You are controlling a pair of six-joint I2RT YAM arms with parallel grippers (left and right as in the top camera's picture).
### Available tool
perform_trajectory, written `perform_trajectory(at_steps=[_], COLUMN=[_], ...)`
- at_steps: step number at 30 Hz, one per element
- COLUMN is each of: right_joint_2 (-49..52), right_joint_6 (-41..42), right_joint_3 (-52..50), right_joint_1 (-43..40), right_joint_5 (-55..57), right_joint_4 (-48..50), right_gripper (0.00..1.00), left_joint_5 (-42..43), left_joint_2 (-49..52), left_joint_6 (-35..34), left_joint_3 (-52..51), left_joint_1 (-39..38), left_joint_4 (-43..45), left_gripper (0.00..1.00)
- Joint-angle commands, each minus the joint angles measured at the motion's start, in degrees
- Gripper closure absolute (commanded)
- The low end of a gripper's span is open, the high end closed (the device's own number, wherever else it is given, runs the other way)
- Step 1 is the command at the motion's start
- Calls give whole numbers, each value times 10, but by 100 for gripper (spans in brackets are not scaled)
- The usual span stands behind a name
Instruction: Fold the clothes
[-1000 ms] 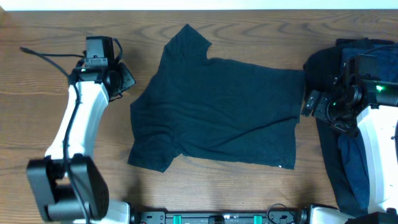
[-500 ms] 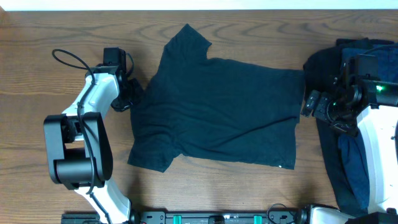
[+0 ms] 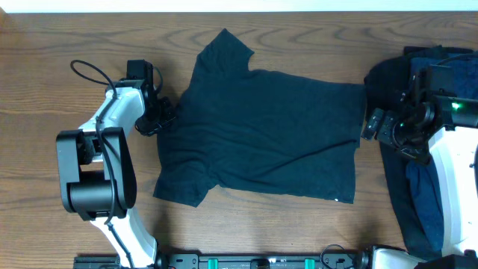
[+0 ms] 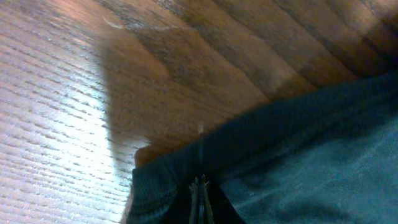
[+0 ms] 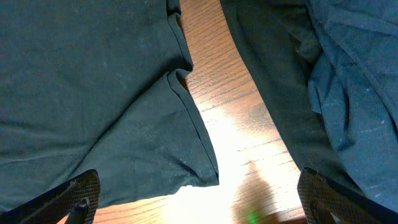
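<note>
Wood table (image 3: 60, 45) fills the overhead view. Black T-shirt (image 3: 261, 127) lies spread flat in the middle of it, one sleeve (image 3: 224, 48) pointing to the far edge, the other sleeve (image 3: 183, 190) toward the near left, bottom hem to the right. A few soft wrinkles run across the body.

Pile of dark clothes (image 3: 422, 202) sits at the table's right edge, black and navy pieces bunched together, partly under the right arm (image 3: 455, 164). In the right wrist view a strip of bare table separates the shirt's corner from the pile; they look apart there.

Left arm (image 3: 112, 123) is bent over the left side of the table, reaching in to the shirt's left edge between the two sleeves. Left gripper (image 3: 161, 116) is on that edge; in the left wrist view its fingertips (image 4: 199, 190) are pressed together, pinching the folded rim of the cloth, low against the table.

Right gripper (image 3: 371, 123) is just beside the shirt's right hem, between shirt and pile. Its jaws are spread wide, fingers (image 5: 78, 196) at the two lower corners of the right wrist view, holding nothing.

Black cable (image 3: 86, 71) loops off the left arm. Small white label (image 3: 336, 199) at the shirt's near right corner.
</note>
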Motion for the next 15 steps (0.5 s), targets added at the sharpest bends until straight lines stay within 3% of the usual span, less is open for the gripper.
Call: perform_trajectory(at_steps=[1, 5, 15], right_joint_2=[-1, -1, -1], right_joint_6=[-7, -7, -7], right_joint_3=[3, 3, 3], right_joint_1=[-4, -4, -4], right_joint_5=[8, 8, 8], right_joint_4=[-1, -1, -1], right_gripper=[1, 1, 1], left_joint_5=[-16, -75, -75], left_joint_2=[56, 62, 54], left_joint_6=[-10, -80, -96], left_joint_3=[-10, -10, -10], left_joint_1=[4, 14, 19], left_joint_4=[-23, -77, -124], left_gripper=[94, 94, 94])
